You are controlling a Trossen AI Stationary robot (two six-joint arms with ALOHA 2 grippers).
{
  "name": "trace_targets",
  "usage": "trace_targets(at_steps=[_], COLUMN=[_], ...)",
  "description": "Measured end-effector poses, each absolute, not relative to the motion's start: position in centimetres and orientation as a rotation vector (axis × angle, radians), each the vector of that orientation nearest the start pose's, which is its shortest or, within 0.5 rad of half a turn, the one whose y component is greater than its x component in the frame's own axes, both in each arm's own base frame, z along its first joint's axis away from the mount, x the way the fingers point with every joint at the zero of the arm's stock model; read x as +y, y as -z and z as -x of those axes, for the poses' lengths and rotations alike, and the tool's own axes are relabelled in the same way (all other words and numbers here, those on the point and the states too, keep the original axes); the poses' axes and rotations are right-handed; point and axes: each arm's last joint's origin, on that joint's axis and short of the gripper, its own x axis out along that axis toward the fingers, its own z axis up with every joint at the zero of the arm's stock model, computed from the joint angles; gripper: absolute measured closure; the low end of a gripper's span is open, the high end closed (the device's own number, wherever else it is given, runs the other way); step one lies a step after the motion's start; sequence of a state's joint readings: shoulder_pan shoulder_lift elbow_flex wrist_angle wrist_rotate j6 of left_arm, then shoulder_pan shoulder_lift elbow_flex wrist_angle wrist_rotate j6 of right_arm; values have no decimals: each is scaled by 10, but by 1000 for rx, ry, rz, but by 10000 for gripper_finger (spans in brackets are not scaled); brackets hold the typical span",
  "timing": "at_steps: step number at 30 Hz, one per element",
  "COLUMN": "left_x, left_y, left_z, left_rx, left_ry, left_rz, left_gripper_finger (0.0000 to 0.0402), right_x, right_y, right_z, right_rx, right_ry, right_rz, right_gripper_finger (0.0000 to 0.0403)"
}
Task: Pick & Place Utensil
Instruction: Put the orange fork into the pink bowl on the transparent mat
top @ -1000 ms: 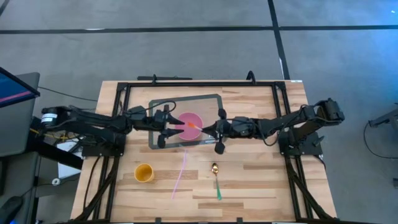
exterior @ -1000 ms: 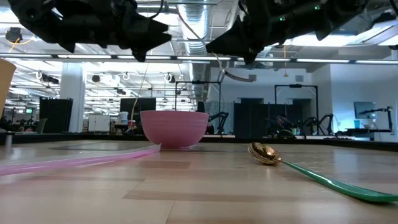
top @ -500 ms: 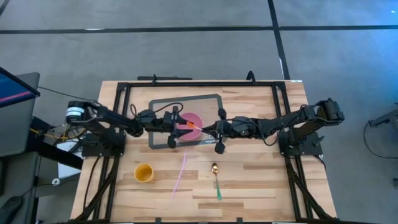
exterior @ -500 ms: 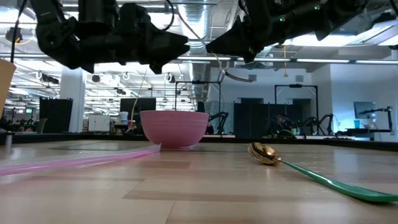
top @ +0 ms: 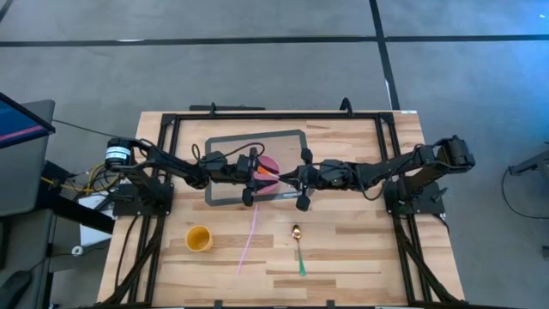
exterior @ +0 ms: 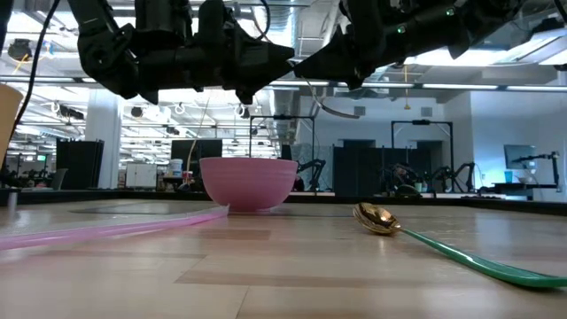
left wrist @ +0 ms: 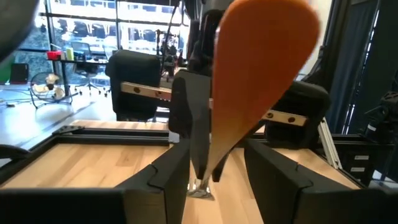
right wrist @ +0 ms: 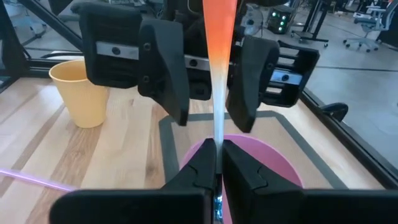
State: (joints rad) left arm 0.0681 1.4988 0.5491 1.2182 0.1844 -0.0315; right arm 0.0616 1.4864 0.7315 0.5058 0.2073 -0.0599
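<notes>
Presently, utensil: orange spoon [right wrist: 219, 56] held in mid-air above the pink bowl [top: 268, 163], toward the counter's far edge.
Right gripper [right wrist: 216, 163]: fingers clamped on the spoon's handle.
Left gripper [left wrist: 214, 177]: fingers spread around the spoon's handle end.
Advice: close left squarely before right lets go.
Writing: none legible.

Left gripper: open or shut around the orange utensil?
Open. The left gripper has its fingers apart either side of the orange utensil, which the right gripper holds shut.
</notes>
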Motion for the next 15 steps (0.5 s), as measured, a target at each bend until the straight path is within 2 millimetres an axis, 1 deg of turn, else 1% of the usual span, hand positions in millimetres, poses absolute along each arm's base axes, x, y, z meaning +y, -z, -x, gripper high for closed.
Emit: trace_targets(at_steps=[2, 5, 11, 12, 15], left_x=[14, 14, 14, 14, 14], left_y=[-230, -230, -230, -230, -230], left_z=[-284, -284, -284, -284, -284], left_rx=[-273, -274, -274, -274, -273], left_ry=[120, 120, 117, 116, 116], left_rz=[-4, -4, -16, -16, -21], left_gripper_finger=[256, 283, 372, 379, 378], right_x=[13, 13, 13, 13, 13], right_y=[-219, -219, -218, -218, -218], right_z=[-310, -310, -310, -310, -310], right_rx=[251, 251, 257, 257, 258], right_ry=[138, 138, 132, 130, 125], right_rz=[93, 93, 95, 94, 93], right_gripper_finger=[392, 390, 389, 387, 376])
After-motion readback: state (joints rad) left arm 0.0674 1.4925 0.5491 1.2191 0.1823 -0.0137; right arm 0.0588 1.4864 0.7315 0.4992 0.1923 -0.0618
